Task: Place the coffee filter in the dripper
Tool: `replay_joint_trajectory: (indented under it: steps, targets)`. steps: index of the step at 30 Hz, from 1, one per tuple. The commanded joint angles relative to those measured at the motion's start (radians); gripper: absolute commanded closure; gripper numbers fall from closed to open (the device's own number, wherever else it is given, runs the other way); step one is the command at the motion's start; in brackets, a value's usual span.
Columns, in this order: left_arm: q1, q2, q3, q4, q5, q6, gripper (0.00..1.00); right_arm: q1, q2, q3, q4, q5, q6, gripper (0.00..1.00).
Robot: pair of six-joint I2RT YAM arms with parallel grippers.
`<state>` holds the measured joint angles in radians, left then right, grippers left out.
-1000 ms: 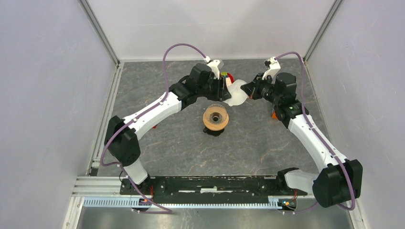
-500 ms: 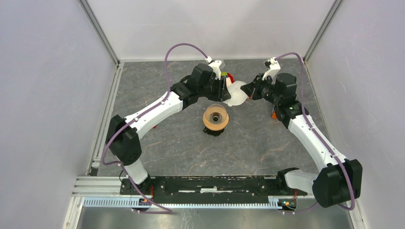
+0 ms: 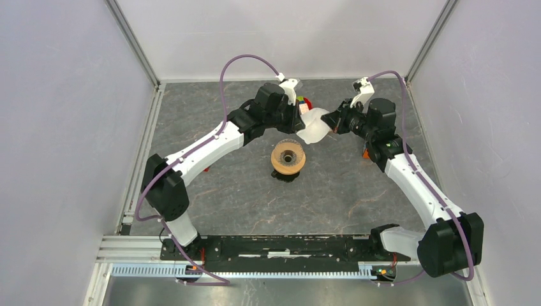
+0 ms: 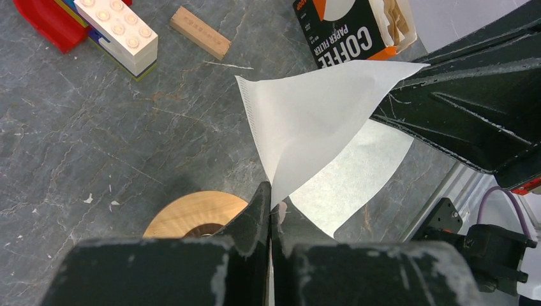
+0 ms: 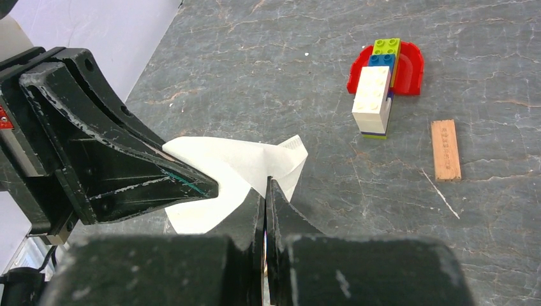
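the dripper (image 3: 288, 158) stands on the tabletop (image 3: 223, 191), just on the base side of the left end effector (image 4: 270, 194) and well to the left of the right end effector (image 5: 265, 189). from above its funnel shows a dark middle. the filter (image 4: 312, 121) is not in it: it hangs in the air between the two end effectors, beyond the dripper.

the left end effector is closed tight on the filter's narrow end, with no gap between its fingers. the right end effector is closed the same way on the filter's edge, with the paper spread as a fan between them. one layer of the paper hangs apart from the other.

a box (image 4: 348, 32) marked "coffee filter" lies past the filter on the right end effector's side. its end is open and pale brown paper shows inside.

the box is cut off by the top edge of the left wrist view, and from above the right arm hides nearly all of it. in the left wrist view the left end effector's own fingers cover most of the dripper, so only a tan arc of it shows. the exact spot where each pair of fingers pinches the paper is hidden by the fingers. beyond the filter lie stacked toy blocks (image 5: 381, 86) and a wooden bar (image 5: 445, 150).
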<state>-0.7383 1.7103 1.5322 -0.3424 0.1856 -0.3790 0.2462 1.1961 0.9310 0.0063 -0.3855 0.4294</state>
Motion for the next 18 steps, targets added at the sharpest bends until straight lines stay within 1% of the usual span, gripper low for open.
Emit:
replay_joint_trajectory:
  steps: [1, 5, 6, 7, 9, 11, 14, 18]
  targets:
    - [-0.006, -0.011, 0.041, 0.007, 0.002, 0.061, 0.98, -0.005, -0.019, 0.000, 0.040, -0.021, -0.020, 1.00]
    - [-0.006, -0.037, 0.038, -0.009, -0.019, 0.082, 0.98, -0.005, -0.023, 0.004, 0.037, -0.029, -0.040, 1.00]
    - [-0.006, -0.044, 0.033, -0.008, -0.029, 0.088, 0.96, -0.003, -0.021, 0.005, 0.036, -0.029, -0.043, 1.00]
    - [-0.006, -0.051, 0.030, -0.007, -0.041, 0.096, 0.89, -0.003, -0.021, 0.005, 0.031, -0.026, -0.046, 1.00]
    - [-0.006, -0.058, 0.027, -0.005, -0.054, 0.109, 0.70, -0.002, -0.018, 0.008, 0.025, -0.019, -0.048, 1.00]
    - [-0.006, -0.059, 0.026, 0.000, -0.058, 0.119, 0.59, -0.001, -0.017, 0.012, 0.023, -0.017, -0.046, 1.00]
    - [-0.011, -0.053, 0.038, 0.000, -0.058, 0.155, 0.49, 0.001, -0.015, 0.017, 0.019, -0.016, -0.046, 1.00]
    - [-0.052, -0.040, 0.060, 0.003, -0.090, 0.254, 0.39, 0.006, -0.011, 0.017, 0.014, -0.013, -0.049, 1.00]
